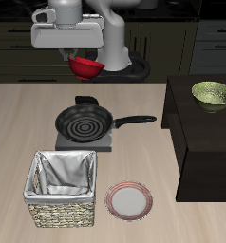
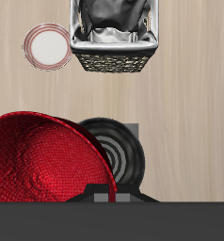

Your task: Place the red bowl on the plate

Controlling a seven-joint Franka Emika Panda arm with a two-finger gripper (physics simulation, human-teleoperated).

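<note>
Bowl, small, glossy, bright red, round (image 1: 84,67): held aloft in the two-finger gripper (image 1: 84,61), clamped by its rim, above the table's back edge, over the black frying pan (image 1: 84,121). Plate, flat, white-centred, pinkish-brown rim (image 1: 129,200): near the front edge, beside the woven basket (image 1: 60,190). Step: carrying. Next: travel forward over the plate, then lower.

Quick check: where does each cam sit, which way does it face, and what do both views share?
Exterior view: high at the table's front, facing back; shows the arm and gripper holding the red bowl up.
Wrist view: on the gripper, looking straight down; only a dark strip of its body and its fingertips show, with the bowl close.
Shared: red bowl, plate, frying pan, basket.
</note>
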